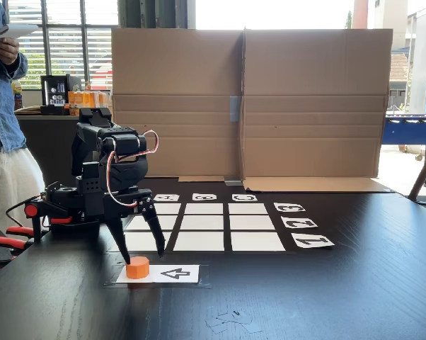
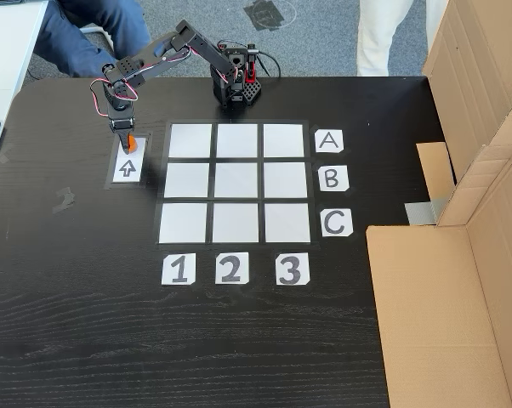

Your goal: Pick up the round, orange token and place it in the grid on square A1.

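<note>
The orange token (image 1: 137, 267) (image 2: 130, 146) stands on the blank end of a white card with a black arrow (image 1: 176, 273) (image 2: 128, 167), beside the grid (image 1: 206, 223) (image 2: 236, 183). My gripper (image 1: 144, 256) (image 2: 125, 136) points down with its fingers spread open, its tips level with the token's top and to either side of it. In the overhead fixed view it covers the token's left edge. Whether a finger touches the token I cannot tell. Square A1 (image 1: 144, 241) (image 2: 190, 141) is the corner square nearest the token and lies bare.
Paper labels A, B, C (image 2: 327, 140) and 1, 2, 3 (image 2: 179, 269) line two grid edges. Cardboard walls (image 1: 248, 99) (image 2: 469, 280) close one side of the black table (image 1: 326, 297). The arm's base (image 2: 236, 85) is clamped at the table's edge. A person (image 1: 1, 92) stands close to it.
</note>
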Tool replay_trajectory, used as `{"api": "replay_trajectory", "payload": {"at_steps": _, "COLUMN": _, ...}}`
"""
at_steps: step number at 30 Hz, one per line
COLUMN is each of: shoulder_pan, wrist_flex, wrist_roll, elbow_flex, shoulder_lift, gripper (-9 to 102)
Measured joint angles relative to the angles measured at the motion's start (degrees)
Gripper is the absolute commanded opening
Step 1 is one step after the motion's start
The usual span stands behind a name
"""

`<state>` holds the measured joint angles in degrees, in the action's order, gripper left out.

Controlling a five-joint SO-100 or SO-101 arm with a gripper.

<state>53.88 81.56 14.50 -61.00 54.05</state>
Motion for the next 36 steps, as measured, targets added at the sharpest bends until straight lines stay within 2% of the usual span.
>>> {"api": "replay_trajectory", "payload": {"at_steps": 16, "shoulder_pan": 1.85, "wrist_flex": 2.11, "wrist_roll": 0.00, "elbow_flex": -3.52, "shoulder_lift": 5.27, "gripper": 23}}
{"api": "replay_trajectory", "payload": {"at_steps": 36, "shoulder_pan": 3.08, "wrist_flex": 1.58, "wrist_roll": 0.00, "elbow_flex": -4.39, "shoulder_lift": 3.96, "gripper": 24}}
